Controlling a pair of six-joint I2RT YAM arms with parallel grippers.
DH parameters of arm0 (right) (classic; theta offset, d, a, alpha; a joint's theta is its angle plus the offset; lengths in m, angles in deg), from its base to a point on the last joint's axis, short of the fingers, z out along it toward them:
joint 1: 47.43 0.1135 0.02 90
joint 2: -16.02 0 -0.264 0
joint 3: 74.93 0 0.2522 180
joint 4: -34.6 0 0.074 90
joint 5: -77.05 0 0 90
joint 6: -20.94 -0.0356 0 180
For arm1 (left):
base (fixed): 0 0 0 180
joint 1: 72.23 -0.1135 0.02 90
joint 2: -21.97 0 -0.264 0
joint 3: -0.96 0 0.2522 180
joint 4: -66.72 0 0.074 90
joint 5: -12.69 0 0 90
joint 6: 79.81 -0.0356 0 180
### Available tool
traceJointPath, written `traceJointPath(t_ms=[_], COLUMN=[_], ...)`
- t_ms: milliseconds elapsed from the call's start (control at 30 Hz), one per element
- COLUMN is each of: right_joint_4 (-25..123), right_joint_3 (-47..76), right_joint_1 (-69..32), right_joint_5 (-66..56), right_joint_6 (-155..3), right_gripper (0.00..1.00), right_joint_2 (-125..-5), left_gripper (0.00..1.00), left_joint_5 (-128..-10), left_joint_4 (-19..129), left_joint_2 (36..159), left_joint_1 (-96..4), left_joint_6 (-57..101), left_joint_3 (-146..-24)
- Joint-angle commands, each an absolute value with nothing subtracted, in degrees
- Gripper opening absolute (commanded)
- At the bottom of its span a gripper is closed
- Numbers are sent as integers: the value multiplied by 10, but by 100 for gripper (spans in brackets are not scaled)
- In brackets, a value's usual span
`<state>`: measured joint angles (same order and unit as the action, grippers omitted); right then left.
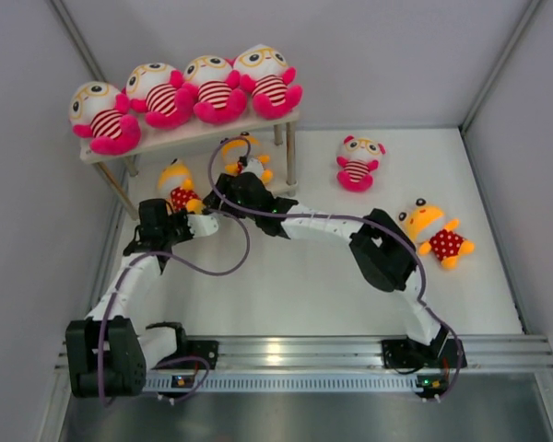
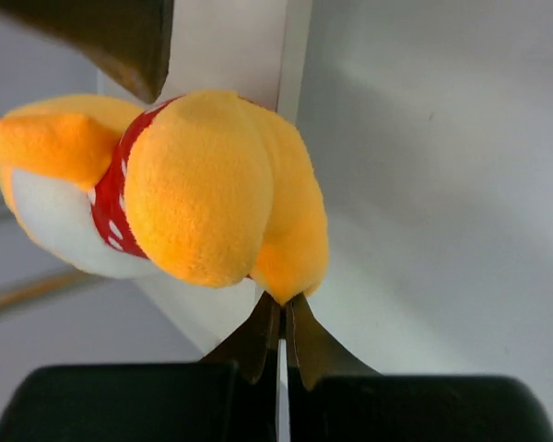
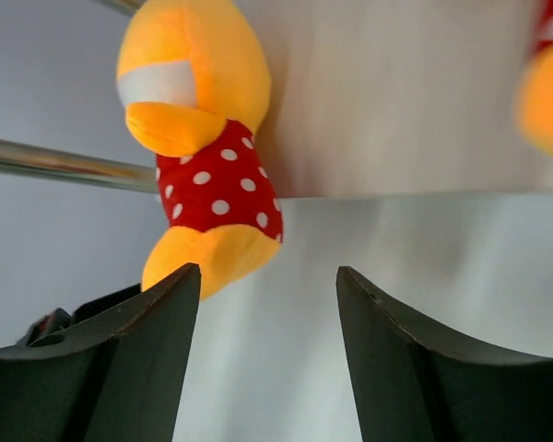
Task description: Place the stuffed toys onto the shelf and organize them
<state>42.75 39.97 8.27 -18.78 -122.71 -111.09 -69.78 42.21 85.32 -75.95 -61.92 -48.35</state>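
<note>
Left wrist shows my left gripper (image 2: 281, 333) clenched on just the tip of an orange plush (image 2: 212, 184) at the shelf's (image 1: 180, 135) lower tier. My right gripper (image 3: 267, 276) gapes empty beside a second plush (image 3: 203, 138). If I retreat before letting go, I'd likely drag the toy off.

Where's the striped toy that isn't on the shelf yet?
In the top view, the loose striped plush lies on the table just right of the shelf, with a loose orange plush further right and nearer the arms.
</note>
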Motion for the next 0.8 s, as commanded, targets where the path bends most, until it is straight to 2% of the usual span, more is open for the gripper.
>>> traceJointPath(t_ms=[0, 100, 433, 633, 767], right_joint_4=[465, 511, 552, 621, 708], right_joint_3=[325, 266, 252, 159, 85], right_joint_1=[87, 88, 80, 68, 11], right_joint_5=[-210, -234, -214, -289, -308], right_joint_6=[-1172, -1143, -1104, -1090, -1097], right_gripper=[61, 62, 59, 60, 60], right_joint_2=[-962, -912, -899, -785, -675], left_gripper=[0, 0, 0, 0, 0], left_joint_5=[-784, -799, -776, -776, -742], left_joint_4=[498, 503, 472, 484, 486], left_joint_2=[883, 910, 895, 931, 933], left_joint_1=[-791, -794, -819, -821, -823], left_joint_6=[-599, -607, -599, -568, -588], left_joint_3=[-519, -540, -533, -560, -556])
